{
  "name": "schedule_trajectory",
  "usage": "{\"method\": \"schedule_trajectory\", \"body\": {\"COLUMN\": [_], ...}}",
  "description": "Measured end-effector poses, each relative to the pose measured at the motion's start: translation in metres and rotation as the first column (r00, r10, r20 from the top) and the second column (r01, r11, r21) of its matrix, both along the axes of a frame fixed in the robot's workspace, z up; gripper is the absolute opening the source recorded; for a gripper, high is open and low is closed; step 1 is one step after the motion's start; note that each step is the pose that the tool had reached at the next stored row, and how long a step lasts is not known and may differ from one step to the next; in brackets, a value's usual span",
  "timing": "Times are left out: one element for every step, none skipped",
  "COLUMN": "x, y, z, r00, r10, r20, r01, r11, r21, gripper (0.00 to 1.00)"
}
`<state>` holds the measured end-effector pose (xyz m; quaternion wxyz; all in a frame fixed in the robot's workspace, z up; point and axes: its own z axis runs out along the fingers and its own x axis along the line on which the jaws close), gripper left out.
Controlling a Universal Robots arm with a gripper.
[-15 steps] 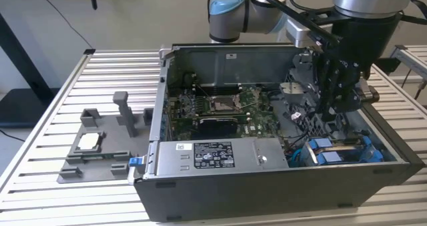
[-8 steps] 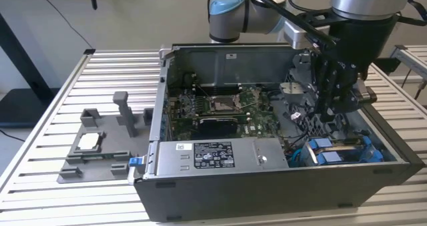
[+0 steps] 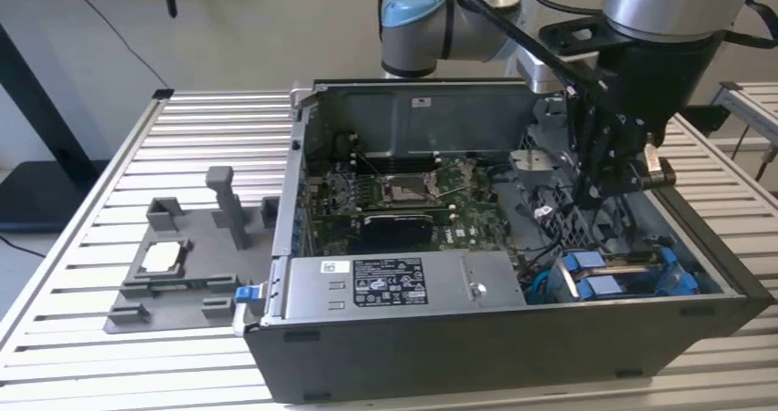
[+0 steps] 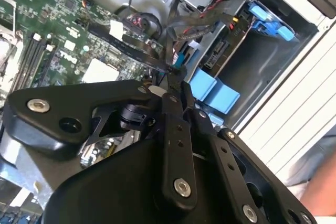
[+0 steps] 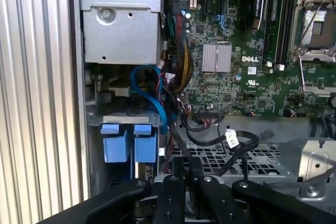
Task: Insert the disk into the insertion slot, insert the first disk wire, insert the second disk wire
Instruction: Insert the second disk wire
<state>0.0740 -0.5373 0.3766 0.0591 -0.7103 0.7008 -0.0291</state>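
My tool (image 4: 173, 85) hangs inside the computer case (image 3: 486, 356), pinched narrow on a black wire (image 4: 134, 51), just beside the insertion slot (image 5: 131, 116), where the blue-tabbed disk (image 5: 128, 142) sits.

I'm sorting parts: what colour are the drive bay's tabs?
Blue tabs, clearest in the first wrist view.

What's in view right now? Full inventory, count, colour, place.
computer case: 1, dark grey, lid off, on the slatted table
slatted table: 1, silver, under everything
motherboard: 1, green, on the case floor
power-supply box: 1, silver, labelled, front of case in the exterior view
insertion slot: 1, grey perforated bay, beside the blue tabs
blue tabs: at least 4, at the exterior view's right
cables: several, black, blue, red, loose over the bay
fixture: 1, grey, on the table at the exterior view's left
gripper: 1, black, down inside the case among the cables
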Motion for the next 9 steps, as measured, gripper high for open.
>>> {"method": "schedule_trajectory", "body": {"x": [0.0,-0.0001,-0.0001,0.0,0.0,0.0001,0.0007,0.0016,0.0031], "y": [-0.0002,-0.0004,-0.0009,-0.0017,-0.0025,-0.0031,-0.0041,-0.005,-0.0061], "z": [-0.0001,-0.0001,-0.0001,-0.0001,-0.0003,-0.0004,-0.0008,-0.0012,-0.0016], "r00": [1.0,1.0,1.0,1.0,1.0,1.0,1.0,1.0,1.0], "r10": [0.0,0.0,0.0,0.0,0.0,0.0,0.0,0.0,0.0], "r20": [0.0006,0.0007,0.0007,0.0006,0.0006,0.0006,0.0005,-0.0008,-0.0037], "r01": [0.0,0.0,0.0,0.0,0.0,0.0,0.0,0.0,0.0], "r11": [1.0,1.0,1.0,1.0,1.0,1.0,1.0,1.0,1.0], "r21": [0.0045,0.007,0.0081,0.0086,0.0087,0.0087,0.0086,0.0088,0.0087], "gripper": [0.16,0.16,0.16,0.16,0.16,0.16,0.16,0.16,0.16]}}
